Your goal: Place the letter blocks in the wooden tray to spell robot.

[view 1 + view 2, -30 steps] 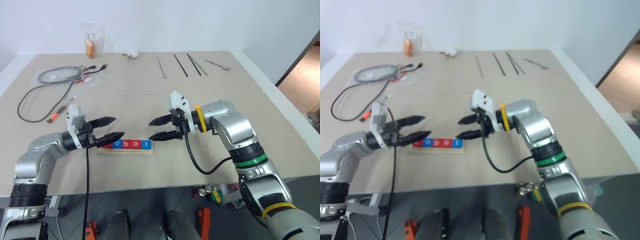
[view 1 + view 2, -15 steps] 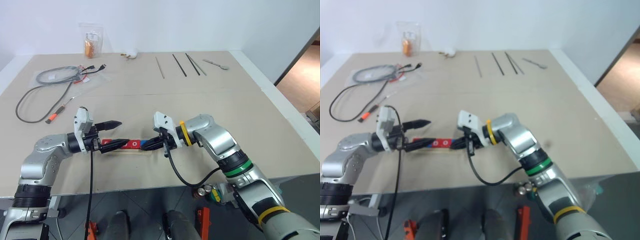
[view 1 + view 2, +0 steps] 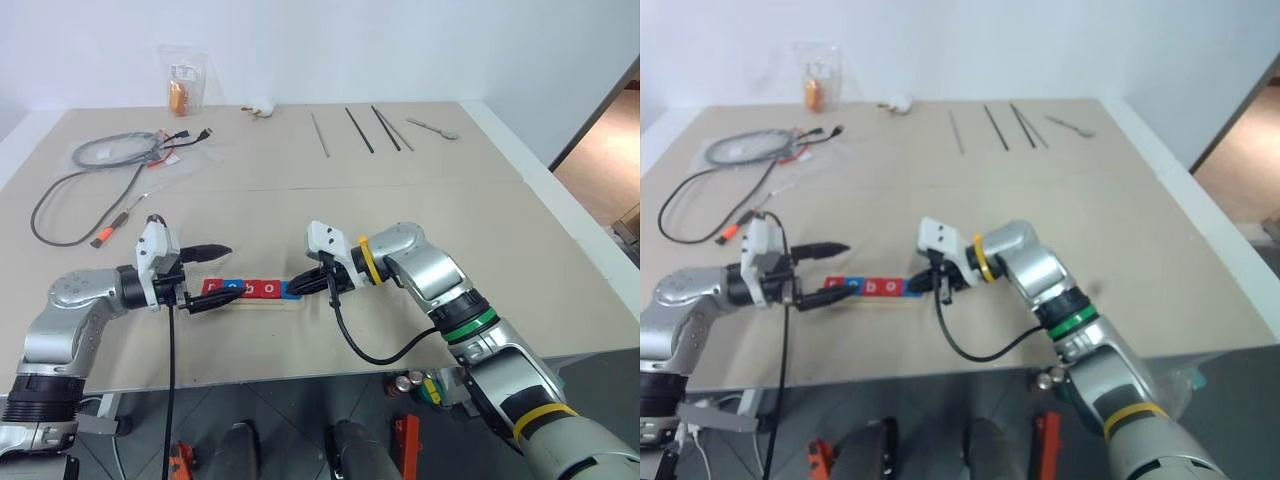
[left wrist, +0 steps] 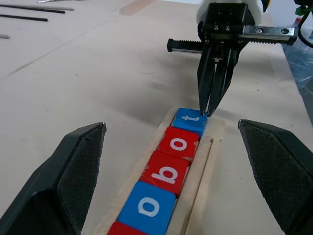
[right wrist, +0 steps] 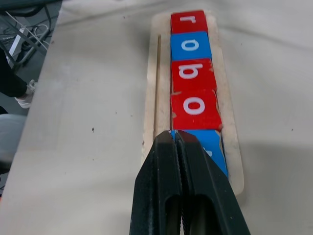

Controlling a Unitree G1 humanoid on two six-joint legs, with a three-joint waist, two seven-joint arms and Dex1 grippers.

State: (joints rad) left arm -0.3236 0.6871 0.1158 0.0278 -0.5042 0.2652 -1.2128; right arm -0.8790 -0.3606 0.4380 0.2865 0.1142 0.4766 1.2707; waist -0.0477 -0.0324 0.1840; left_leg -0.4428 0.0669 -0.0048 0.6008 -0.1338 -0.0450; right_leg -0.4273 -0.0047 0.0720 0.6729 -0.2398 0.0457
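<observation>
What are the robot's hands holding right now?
Nothing. The right hand is shut, its tip at the blue t block; the left hand is open.

Letter blocks [image 5: 191, 73] red, blue, red, red, blue w/ white letters; wooden tray [image 5: 151, 73] pale cream.

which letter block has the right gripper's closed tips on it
The blue t block, last in the wooden tray. The shut right gripper rests its tips at its outer edge; the others sit farther along.

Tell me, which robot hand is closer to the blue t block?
The right gripper, shut, has its tips at the blue t block. The left gripper, open, sits at the wooden tray's opposite end.
</observation>
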